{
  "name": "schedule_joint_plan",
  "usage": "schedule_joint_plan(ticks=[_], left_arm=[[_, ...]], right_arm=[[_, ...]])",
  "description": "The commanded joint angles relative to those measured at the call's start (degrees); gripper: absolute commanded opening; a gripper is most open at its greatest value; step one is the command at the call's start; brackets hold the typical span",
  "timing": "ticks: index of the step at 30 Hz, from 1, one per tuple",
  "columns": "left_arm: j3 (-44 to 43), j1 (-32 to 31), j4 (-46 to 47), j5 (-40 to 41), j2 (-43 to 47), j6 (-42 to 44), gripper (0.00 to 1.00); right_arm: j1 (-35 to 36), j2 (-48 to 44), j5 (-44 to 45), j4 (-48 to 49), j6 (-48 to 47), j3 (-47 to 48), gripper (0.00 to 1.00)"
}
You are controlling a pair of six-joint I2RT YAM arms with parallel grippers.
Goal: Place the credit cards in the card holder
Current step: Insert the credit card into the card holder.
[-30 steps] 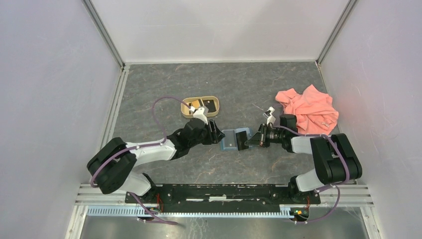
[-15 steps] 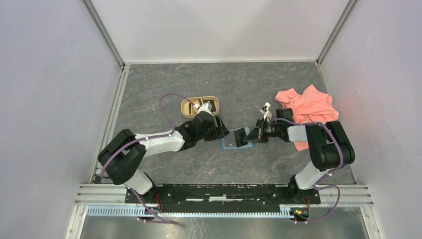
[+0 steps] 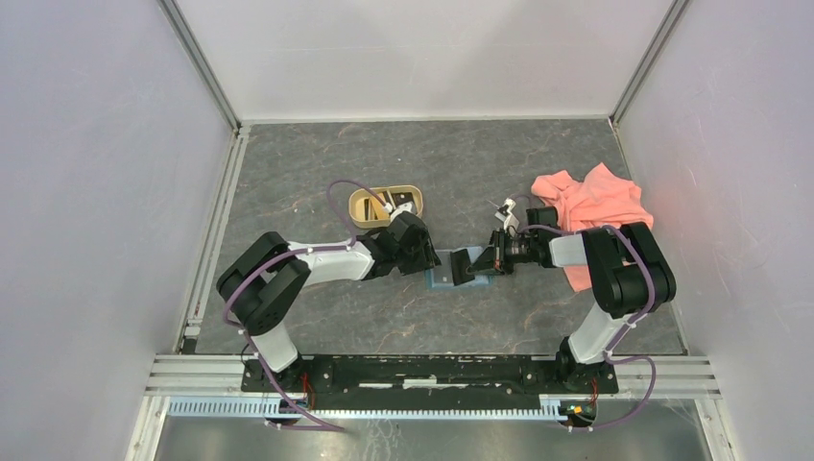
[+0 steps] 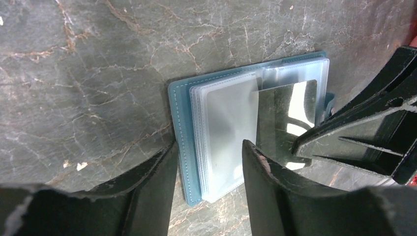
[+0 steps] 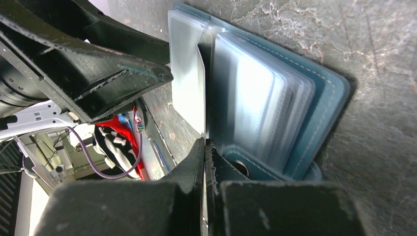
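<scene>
The teal card holder [image 3: 443, 279] lies open on the table between the arms, its clear sleeves fanned out [image 4: 226, 123]. My right gripper [image 3: 483, 261] is shut on a dark glossy credit card [image 4: 285, 115] and holds its free end against the sleeves on the holder's right half. The right wrist view shows that card edge-on [image 5: 202, 93] over the middle of the holder [image 5: 314, 98]. My left gripper [image 4: 209, 147] is open, its fingers either side of the holder's left edge. More cards lie in the tan tray [image 3: 362, 209].
A pink cloth [image 3: 600, 216] lies crumpled at the right, behind the right arm. The tan oval tray sits just behind the left gripper. Walls close the table on three sides.
My left arm has come down at the holder's left edge. My right gripper has stayed with the card at the holder's sleeves. The holder has shifted slightly away.
</scene>
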State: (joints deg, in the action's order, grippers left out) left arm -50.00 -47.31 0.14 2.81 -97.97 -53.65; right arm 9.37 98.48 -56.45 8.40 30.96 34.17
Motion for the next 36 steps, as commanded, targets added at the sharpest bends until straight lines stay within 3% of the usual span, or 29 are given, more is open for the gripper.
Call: schedule_joint_plan(ticks=[1,10,25,36], left_arm=[[-1.4,0.13,-1.94,-1.44,-3.3,-2.63,0.51],[-0.3,0.11,-3.04,-0.88,-3.93,-2.69,0.39],[3.2,0.11,4.64,-6.4,-4.07,-4.74,0.37],[5.52,0.2,8.96,-6.51,-1.92,-7.08,0.38]], right_arm=[[0.29,0.79,-0.07,-1.48,-0.76,1.67,0.0],[0.31,2.84,1.35,-2.13,-3.23,4.17,0.0],[3.1,3.57,1.87,7.18,2.08,1.23,0.0],[3.63,3.11,2.04,4.3,-1.7,2.04,0.26]])
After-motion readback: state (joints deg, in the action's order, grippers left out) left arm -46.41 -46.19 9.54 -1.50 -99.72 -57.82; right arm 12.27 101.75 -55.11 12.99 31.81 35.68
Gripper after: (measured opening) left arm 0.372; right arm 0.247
